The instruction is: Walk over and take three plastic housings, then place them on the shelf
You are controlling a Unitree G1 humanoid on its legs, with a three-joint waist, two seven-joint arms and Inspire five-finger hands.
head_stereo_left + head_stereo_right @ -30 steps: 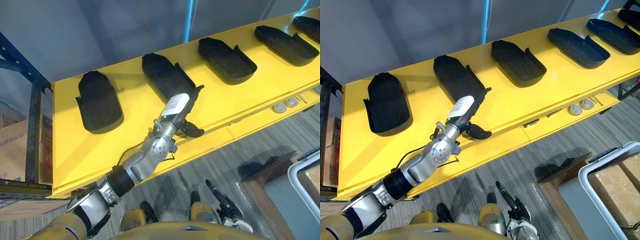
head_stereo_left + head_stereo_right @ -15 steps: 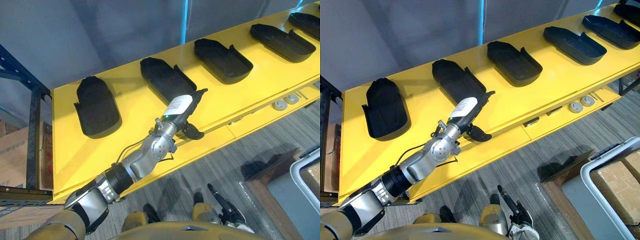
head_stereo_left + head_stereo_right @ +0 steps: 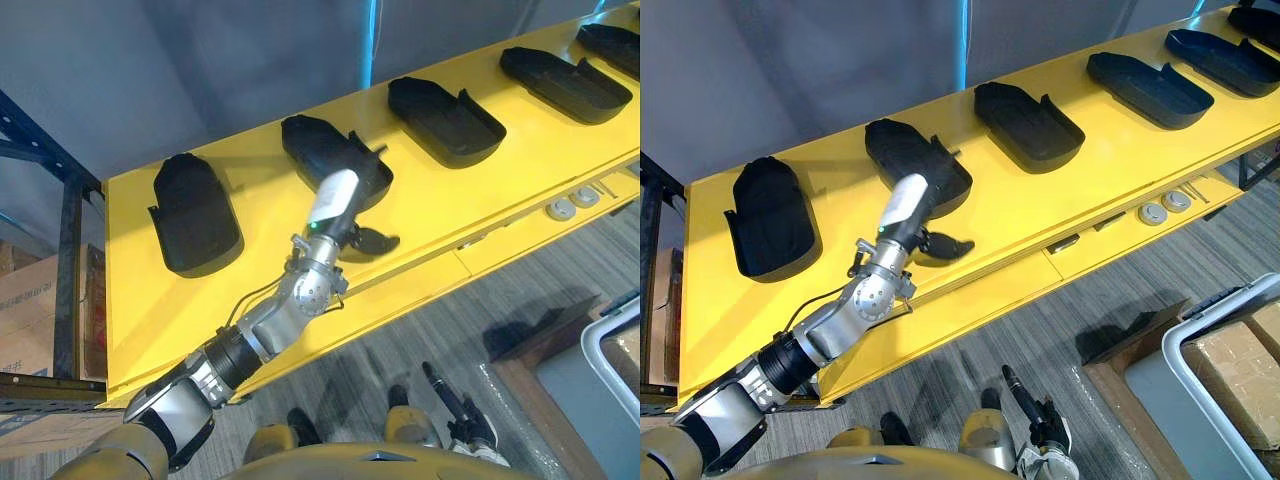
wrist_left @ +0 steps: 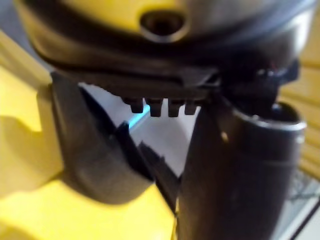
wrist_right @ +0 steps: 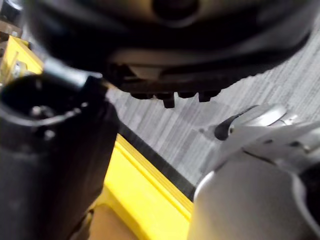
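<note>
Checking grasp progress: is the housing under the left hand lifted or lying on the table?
Lying flat: the housing sits on the yellow table; the thumb of the left hand is spread beside it.

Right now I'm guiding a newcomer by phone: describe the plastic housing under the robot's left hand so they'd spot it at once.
Look along the long yellow table, where black housings lie in a row. Count from its left end: it is the second housing. It alone has the left hand hanging over its near end.
</note>
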